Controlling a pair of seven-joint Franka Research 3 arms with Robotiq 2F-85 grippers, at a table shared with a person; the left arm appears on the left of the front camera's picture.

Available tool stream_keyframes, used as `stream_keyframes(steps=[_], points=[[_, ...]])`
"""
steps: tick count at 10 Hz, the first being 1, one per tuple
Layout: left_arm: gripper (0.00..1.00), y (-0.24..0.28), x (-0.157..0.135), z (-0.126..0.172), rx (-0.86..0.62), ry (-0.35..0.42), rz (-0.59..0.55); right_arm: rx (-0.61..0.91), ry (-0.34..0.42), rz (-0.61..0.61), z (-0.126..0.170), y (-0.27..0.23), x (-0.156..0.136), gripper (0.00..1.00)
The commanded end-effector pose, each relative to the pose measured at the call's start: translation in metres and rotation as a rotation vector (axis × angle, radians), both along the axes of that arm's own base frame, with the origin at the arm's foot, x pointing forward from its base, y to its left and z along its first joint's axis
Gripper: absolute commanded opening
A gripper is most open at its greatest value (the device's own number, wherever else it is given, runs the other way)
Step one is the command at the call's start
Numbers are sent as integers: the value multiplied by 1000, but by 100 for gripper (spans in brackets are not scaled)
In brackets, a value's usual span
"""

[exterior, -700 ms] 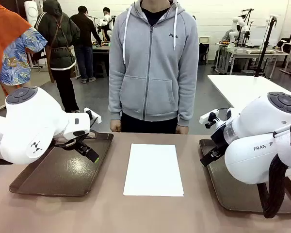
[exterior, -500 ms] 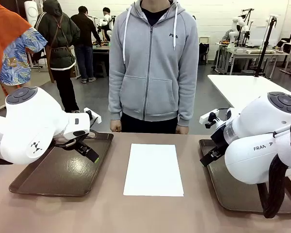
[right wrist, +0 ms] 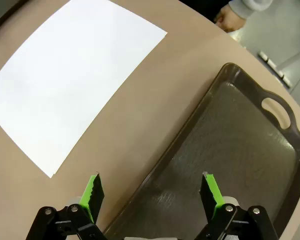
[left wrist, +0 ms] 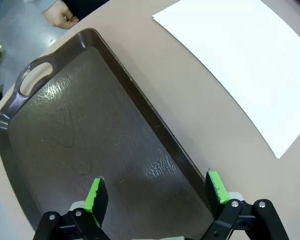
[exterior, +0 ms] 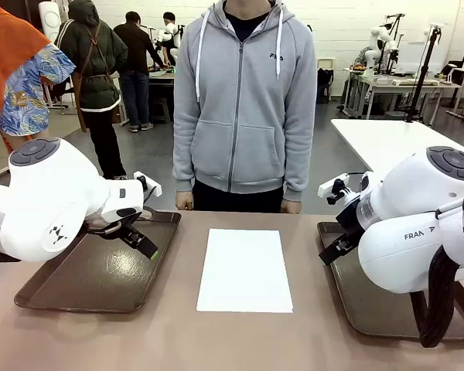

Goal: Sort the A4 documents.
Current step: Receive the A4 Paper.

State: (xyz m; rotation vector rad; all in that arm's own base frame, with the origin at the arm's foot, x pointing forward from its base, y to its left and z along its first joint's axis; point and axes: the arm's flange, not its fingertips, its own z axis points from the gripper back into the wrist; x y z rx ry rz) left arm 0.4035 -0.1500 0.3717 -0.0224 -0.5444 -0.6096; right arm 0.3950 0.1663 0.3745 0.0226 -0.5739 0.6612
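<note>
Brown table is carrying the paper at centre, long axis running 12 to 6. I am hovering my left claw, released, over the left tray, paper at 3 o'clock. My right claw, also released, is hanging over the right tray, paper at 9, about equally near. Both trays are holding nothing.

A4 documents: plain white, blank, flat on table, edges squared; sheet count n/k. Front view: long axis 12–6 o'clock, mid-table. Left tray at 9, right tray at 3, touching neither.
</note>
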Motion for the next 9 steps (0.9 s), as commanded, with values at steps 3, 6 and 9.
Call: stream_keyframes(steps=[3,6,9], points=[[100,0,0,0,0,0,0,0,0,0,0,0,0,100],[100,0,0,0,0,0,0,0,0,0,0,0,0,100],[100,0,0,0,0,0,0,0,0,0,0,0,0,100]])
